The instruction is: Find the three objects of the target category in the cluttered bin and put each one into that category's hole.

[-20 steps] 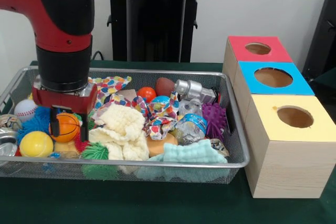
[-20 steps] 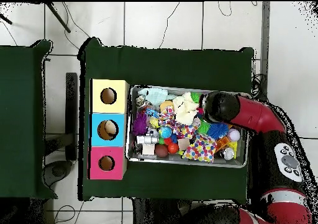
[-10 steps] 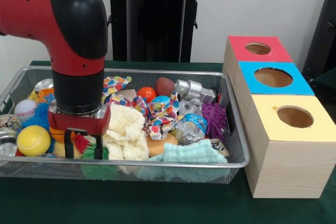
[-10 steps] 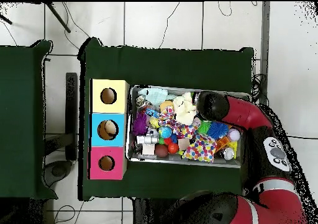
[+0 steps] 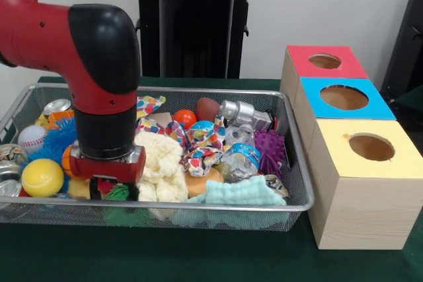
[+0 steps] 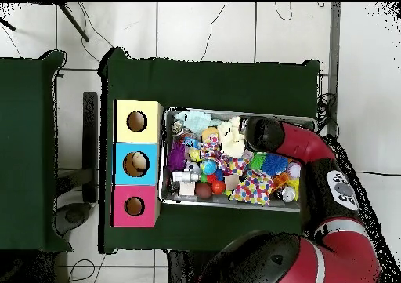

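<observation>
My gripper (image 5: 111, 188) is low in the wire bin (image 5: 198, 89), at its front left, pressed into the clutter over a green spiky ball (image 5: 120, 193) and beside a cream cloth (image 5: 162, 163). An orange basketball (image 5: 67, 160) peeks out just left of the wrist, with a yellow ball (image 5: 41, 177) and a baseball (image 5: 31, 138) further left. From above, the arm's wrist (image 6: 262, 131) covers the gripper and that corner of the bin (image 6: 235, 204). Three boxes with holes stand beside the bin: yellow (image 5: 370, 146), blue (image 5: 344, 97) and red (image 5: 324, 61).
The bin also holds a patterned cloth (image 5: 201, 143), a crushed bottle (image 5: 241, 156), a purple spiky ball (image 5: 269, 150), a mint cloth (image 5: 241, 193), a silver can (image 5: 244, 113) and a small orange ball (image 5: 184, 118). A pale object shows inside the blue box's hole (image 6: 137, 164).
The gripper has moved right from the orange basketball and sunk lower into the bin, toward the green spiky ball. The basketball stays in the bin, now mostly hidden behind the wrist.
</observation>
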Robot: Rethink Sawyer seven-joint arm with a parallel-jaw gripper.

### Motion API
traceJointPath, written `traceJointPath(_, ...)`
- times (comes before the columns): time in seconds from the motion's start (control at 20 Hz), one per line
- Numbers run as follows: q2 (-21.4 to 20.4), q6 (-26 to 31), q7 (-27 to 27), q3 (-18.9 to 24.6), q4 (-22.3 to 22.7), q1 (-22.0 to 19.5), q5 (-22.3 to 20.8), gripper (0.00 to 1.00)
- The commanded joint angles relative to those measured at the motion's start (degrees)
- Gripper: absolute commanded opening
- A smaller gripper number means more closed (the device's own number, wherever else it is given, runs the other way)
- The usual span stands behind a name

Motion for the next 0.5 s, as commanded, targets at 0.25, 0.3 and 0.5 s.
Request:
traceJointPath(0.25, -1.7, 1.0, 0.3, 3.6, 10.8, -2.0, -2.3, 1.0)
traceJointPath(0.3, -2.5, 2.4, 1.2, 2.9, 12.1, -1.7, -1.8, 1.0)
traceJointPath(0.5, -7.4, -1.2, 6.9, 0.0, 20.2, -0.6, -1.5, 1.0)
